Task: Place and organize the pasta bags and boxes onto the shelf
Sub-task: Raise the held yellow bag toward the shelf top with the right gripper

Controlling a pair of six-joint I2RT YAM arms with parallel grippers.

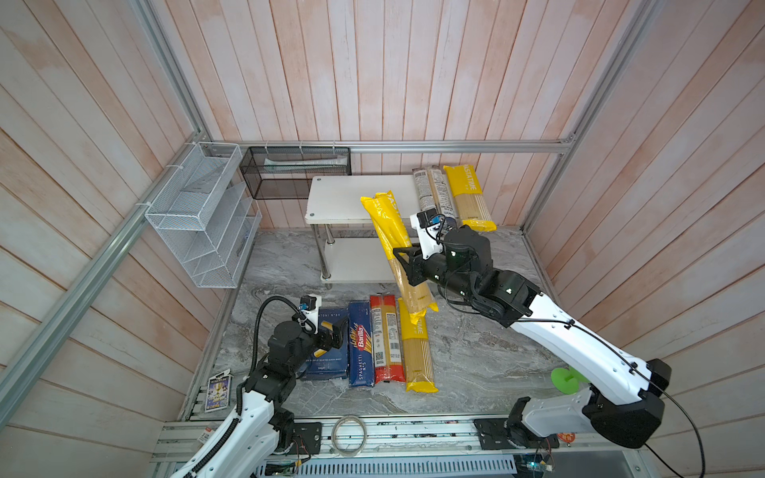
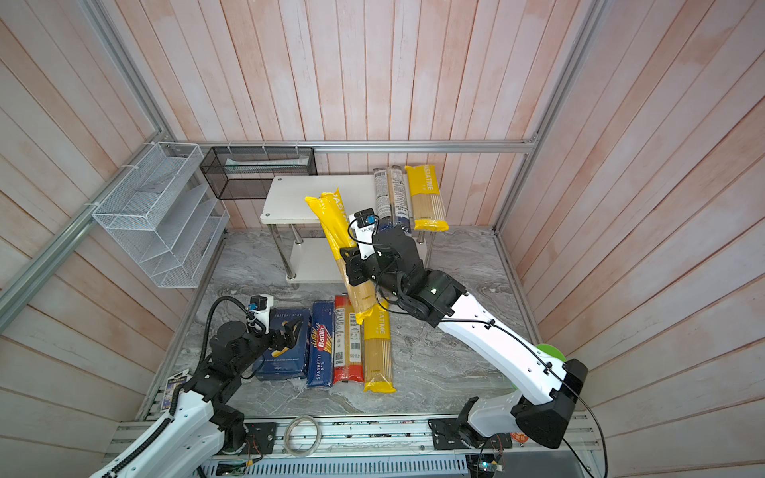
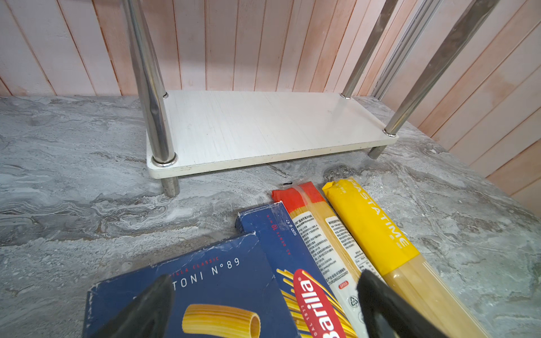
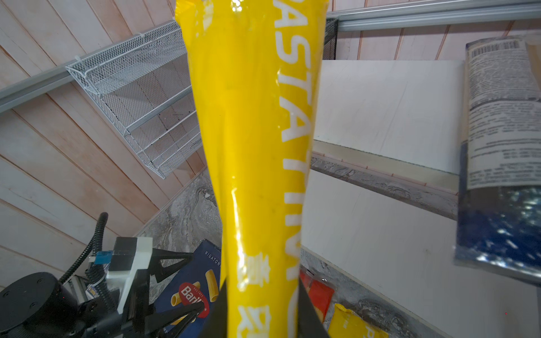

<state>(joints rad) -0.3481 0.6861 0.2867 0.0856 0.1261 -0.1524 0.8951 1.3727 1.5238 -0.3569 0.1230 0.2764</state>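
My right gripper (image 1: 407,265) (image 4: 260,307) is shut on a yellow PASTATIME bag (image 1: 389,231) (image 4: 251,117), held tilted in the air at the front edge of the white shelf (image 1: 352,198) (image 3: 263,128). A dark blue and clear bag (image 1: 432,194) and another yellow bag (image 1: 470,194) lie on the shelf's top tier at the right. On the table lie the rigatoni box (image 1: 331,356), spaghetti box (image 1: 360,347), red-ended bag (image 1: 387,343) and a yellow bag (image 1: 418,356). My left gripper (image 1: 333,335) (image 3: 265,281) hovers open over the rigatoni box.
A white wire-mesh organiser (image 1: 198,215) hangs on the left wall and a black mesh basket (image 1: 294,169) on the back rail beside the shelf. A green spool (image 1: 565,378) sits behind the right arm. A card (image 1: 218,391) and a wire coil (image 1: 349,434) lie near the front rail.
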